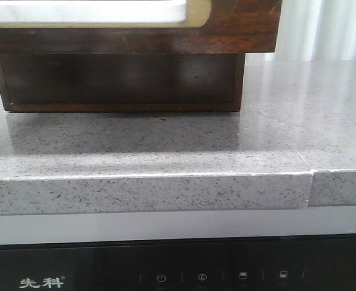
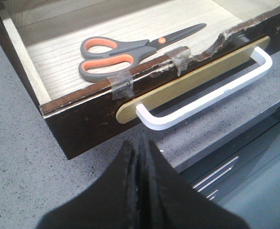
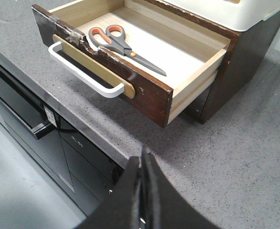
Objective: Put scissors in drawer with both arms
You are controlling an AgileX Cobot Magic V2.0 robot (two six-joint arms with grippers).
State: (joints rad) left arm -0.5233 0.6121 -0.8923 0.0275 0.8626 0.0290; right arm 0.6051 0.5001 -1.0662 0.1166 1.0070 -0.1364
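My left gripper [image 2: 140, 143] has its fingers pressed together, holding nothing, just short of the drawer [image 2: 97, 117] front at twelve o'clock. My right gripper [image 3: 142, 160] is likewise closed and empty over the grey counter [image 3: 235, 157], the pulled-out drawer at about eleven o'clock. The scissors [image 2: 125, 50] lie flat inside on the pale floor, blades closed, behind the white handle [image 2: 202, 98].

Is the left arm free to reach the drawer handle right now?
Probably yes. The left end effector, shut and empty, faces the white handle with only bare counter between them. It would need to open first.
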